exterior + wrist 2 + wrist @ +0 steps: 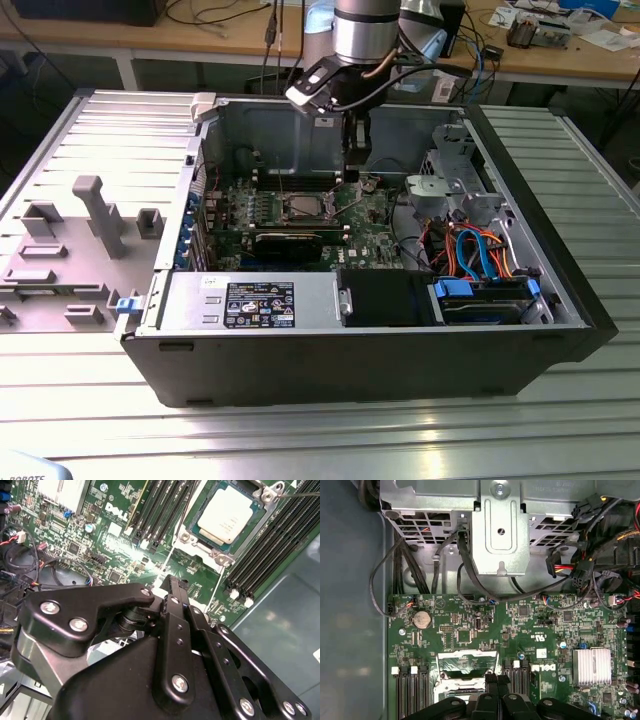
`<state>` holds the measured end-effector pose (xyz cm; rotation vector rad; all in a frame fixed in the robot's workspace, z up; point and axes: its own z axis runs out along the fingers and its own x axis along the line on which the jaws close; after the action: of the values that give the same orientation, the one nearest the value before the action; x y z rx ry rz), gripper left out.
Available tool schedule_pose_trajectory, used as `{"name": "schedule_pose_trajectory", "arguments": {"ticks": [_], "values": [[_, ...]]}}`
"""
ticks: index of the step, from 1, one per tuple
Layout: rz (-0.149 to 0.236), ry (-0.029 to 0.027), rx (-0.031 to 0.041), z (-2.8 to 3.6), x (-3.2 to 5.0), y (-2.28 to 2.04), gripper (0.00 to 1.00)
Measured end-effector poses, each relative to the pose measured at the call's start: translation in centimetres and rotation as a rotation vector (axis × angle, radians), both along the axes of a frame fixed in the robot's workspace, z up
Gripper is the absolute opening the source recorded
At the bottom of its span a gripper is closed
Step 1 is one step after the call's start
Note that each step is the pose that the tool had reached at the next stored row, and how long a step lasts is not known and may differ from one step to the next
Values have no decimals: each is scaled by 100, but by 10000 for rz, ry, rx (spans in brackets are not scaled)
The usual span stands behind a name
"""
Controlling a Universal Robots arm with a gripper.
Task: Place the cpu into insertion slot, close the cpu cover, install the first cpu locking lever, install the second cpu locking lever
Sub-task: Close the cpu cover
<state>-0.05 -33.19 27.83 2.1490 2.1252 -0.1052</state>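
Since your end effector [497, 679] is pinched shut with nothing in it, heads up: the cpu [227, 516] already sits flat, seated in the motherboard [75, 535], off to the exterior view's left of it and lower down.

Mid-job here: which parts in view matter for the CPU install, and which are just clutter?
Job: cpu, cpu cover, lever, gripper.
Just there: memory slots, heatsink, coin battery, drive cage, cables.
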Motion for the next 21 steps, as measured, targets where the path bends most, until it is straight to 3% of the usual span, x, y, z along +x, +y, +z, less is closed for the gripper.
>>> {"name": "schedule_pose_trajectory", "arguments": {"ticks": [6,8,21], "values": [[1,0,0,0,64,0,11],[1,0,-1,0,120,0,11],[3,0,-8,-3,161,0,11]]}}
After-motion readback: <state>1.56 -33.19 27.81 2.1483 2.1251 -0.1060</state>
